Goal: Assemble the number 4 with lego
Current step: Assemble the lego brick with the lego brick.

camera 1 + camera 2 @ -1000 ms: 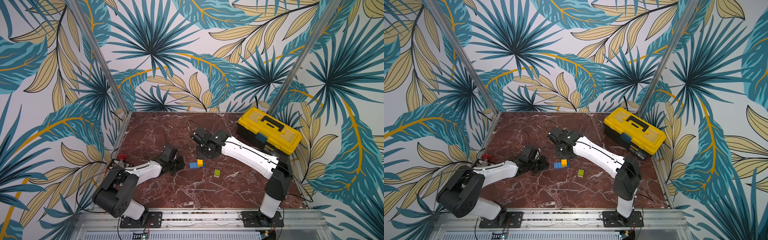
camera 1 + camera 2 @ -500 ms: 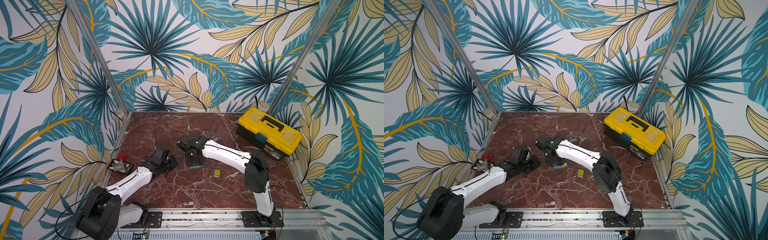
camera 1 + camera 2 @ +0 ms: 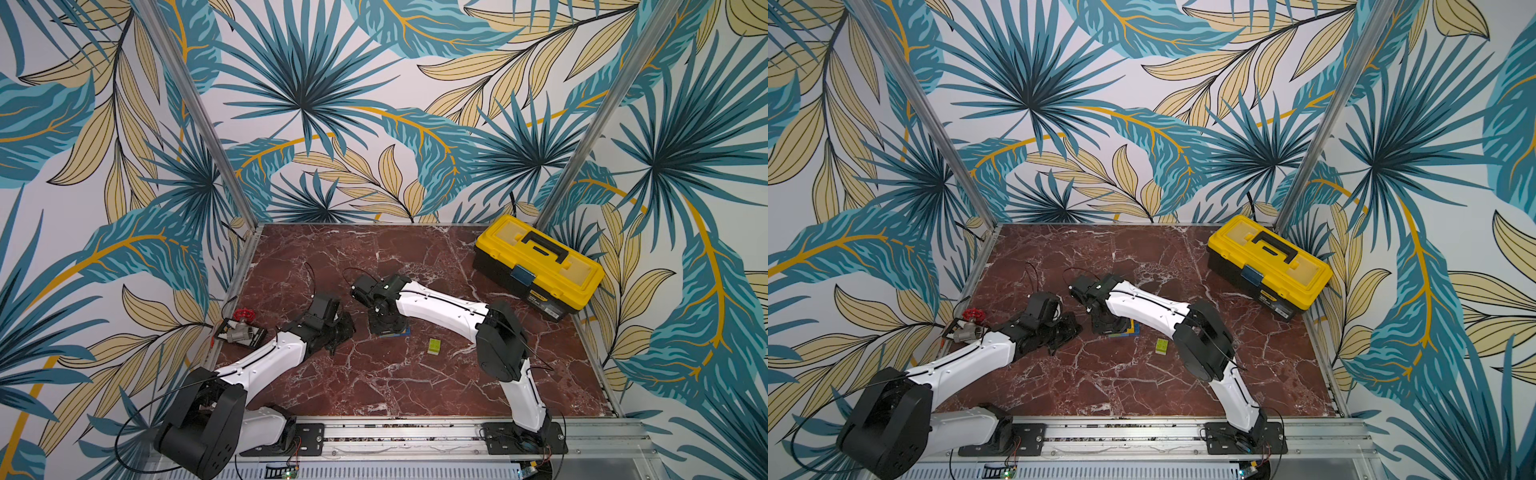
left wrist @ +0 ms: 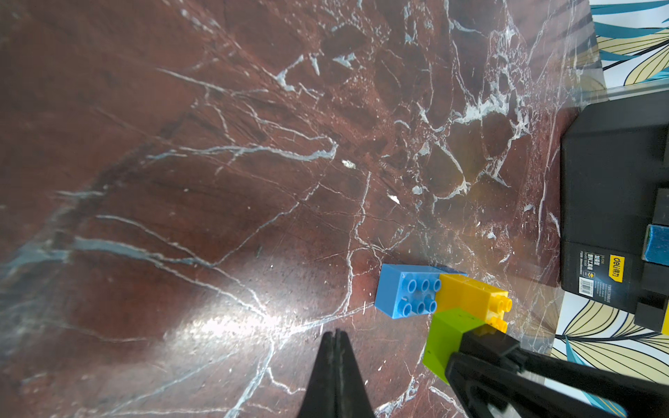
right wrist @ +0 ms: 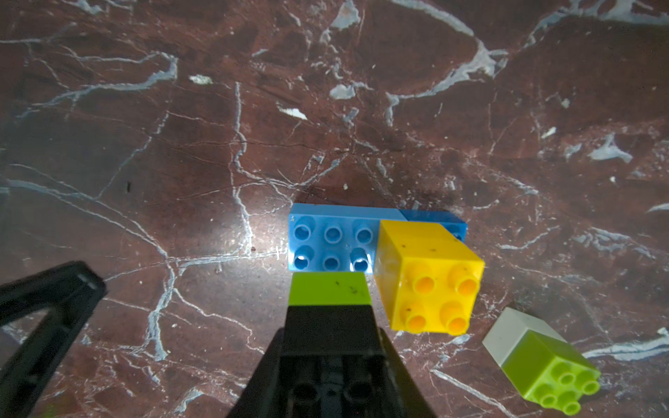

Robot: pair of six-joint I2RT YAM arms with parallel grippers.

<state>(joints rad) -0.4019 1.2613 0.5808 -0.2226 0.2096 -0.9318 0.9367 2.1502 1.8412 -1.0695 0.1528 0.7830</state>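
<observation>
My right pincer [image 5: 330, 338] is pinching the stub of the 4: a black brick [image 5: 329, 322] between the tips, with a lime-green brick [image 5: 329, 289] joined to its far end. Straight ahead of it on the bench [image 5: 163, 144] lies the crossbar, a long light-blue brick [image 5: 327, 220] on its side with its studs turned back toward me. Six of those studs are bare. A dark-blue brick [image 5: 430, 217] sits at the crossbar's far end, and a yellow brick [image 5: 427, 260] is already seated there as the start of the column.

The green end of my stub hangs right at the edge of the bare studs, close beside the yellow brick. From the right wrist view I cannot tell whether it touches them, but it is not pushed on. I judge the step in hand to be fitting the stub to the free end of the crossbar.

My left pincer [image 4: 336, 343] is pressed together and holds nothing. It hovers over bare bench a little to the side of the crossbar.

The next move calls for lining the green face up squarely with the outermost studs and leaving a gap to the yellow brick. A firm push along the bench should follow, and the crossbar may slide, so my left pincer could brace its back.

A white brick [image 5: 514, 333] joined to a second lime-green brick [image 5: 546, 365] waits off to the side of my right pincer, ready for the column.
</observation>
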